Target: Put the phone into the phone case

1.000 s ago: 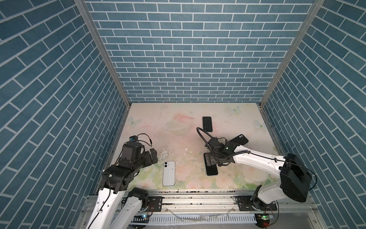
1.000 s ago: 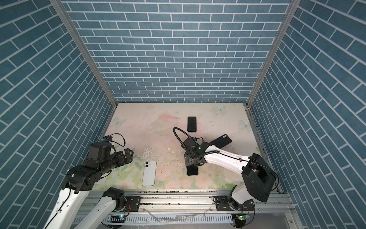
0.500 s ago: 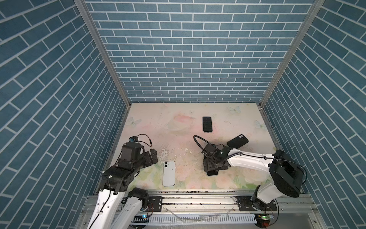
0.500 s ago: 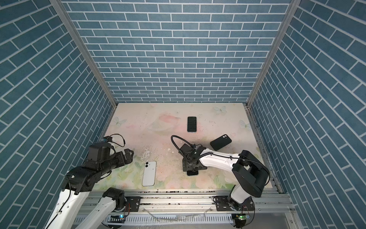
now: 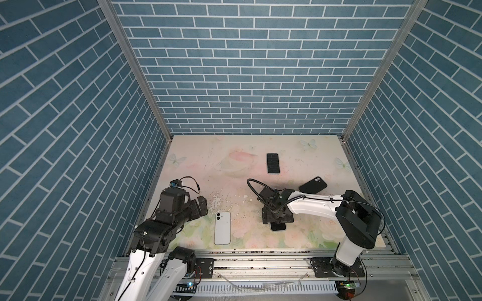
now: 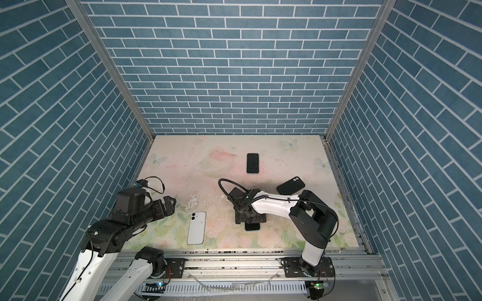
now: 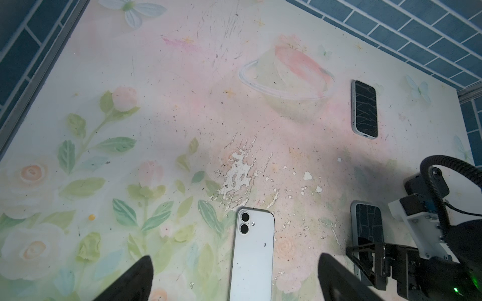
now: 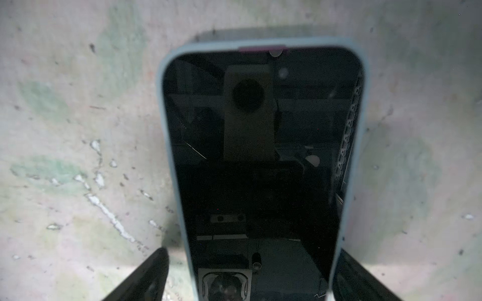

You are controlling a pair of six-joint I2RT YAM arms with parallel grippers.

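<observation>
**Reaching down for the phone**

The right end effector (image 8: 251, 254) sits low over the dark phone (image 8: 255, 156) on the table (image 5: 208, 169), fingers wide on both sides, not squeezing yet. The black phone case (image 5: 313, 184) lies apart, farther back. One finger looks closer than the other, so closing could push the phone sideways. The left end effector (image 7: 234, 258) hangs wide open by the white phone (image 5: 222, 228).

The tabletop (image 5: 234, 156) carries a pale floral print with butterflies (image 5: 307, 143) and a ringed planet (image 7: 287, 78). Near its middle a patch of peeled print (image 7: 238, 177) shows white. Blue brick-pattern walls (image 5: 247, 65) enclose it on three sides, meeting at metal corner posts (image 5: 135, 70). A metal rail (image 5: 260, 263) runs along the front edge, with a white slotted cable duct (image 5: 260, 288) beside it.
</observation>
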